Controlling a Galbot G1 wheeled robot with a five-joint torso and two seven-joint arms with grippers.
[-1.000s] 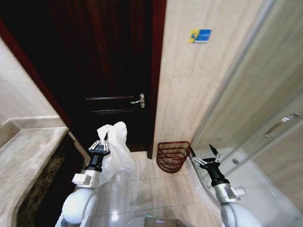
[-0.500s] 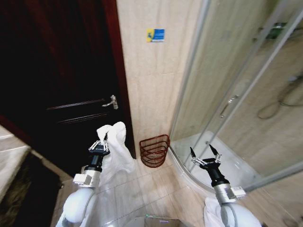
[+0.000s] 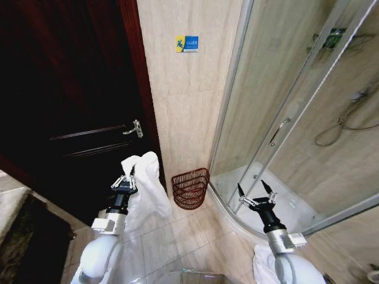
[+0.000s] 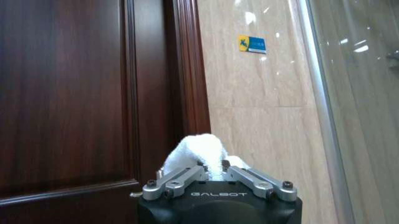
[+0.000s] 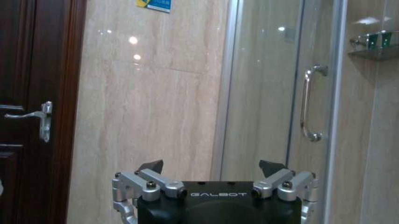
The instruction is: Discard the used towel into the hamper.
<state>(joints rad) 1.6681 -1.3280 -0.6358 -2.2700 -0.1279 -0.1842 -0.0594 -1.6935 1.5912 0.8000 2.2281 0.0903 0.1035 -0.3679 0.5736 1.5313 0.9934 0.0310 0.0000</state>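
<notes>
status: towel (image 3: 144,188) is in hand but not yet in the hamper (image 3: 190,189). left gripper (image 3: 124,182) is raised in front of the robot, fingers pinched on a top fold of the white cloth; the rest hangs down beside the arm toward the floor. left wrist view confirms it: a bunch of towel (image 4: 201,151) stands up between the closed-in fingers of the left gripper (image 4: 214,176).

hamper sits on the floor against the tiled wall (image 3: 189,106), tucked between the dark door (image 3: 71,100) and the shower enclosure (image 3: 284,118). it looks empty as far as the open sides let me see. it lies ahead and a little to the right of the held towel, apart from it.

right gripper (image 3: 256,198) is held up on the right, fingers spread wide, nothing in them; same in the right wrist view (image 5: 212,169). idle.

left to do, as i judge it: close the gap to the hamper, bring the towel over its open top, let go.

surroundings: door handle (image 3: 134,129) above the left gripper; small blue sign (image 3: 186,44) high on the wall; curved shower sill (image 3: 231,207) runs just beside the hamper, and the glass door with its handle (image 3: 278,131) stands close on the right. tight corner, so the right arm has little room near the glass. floor between robot and hamper shows no obstacle.
</notes>
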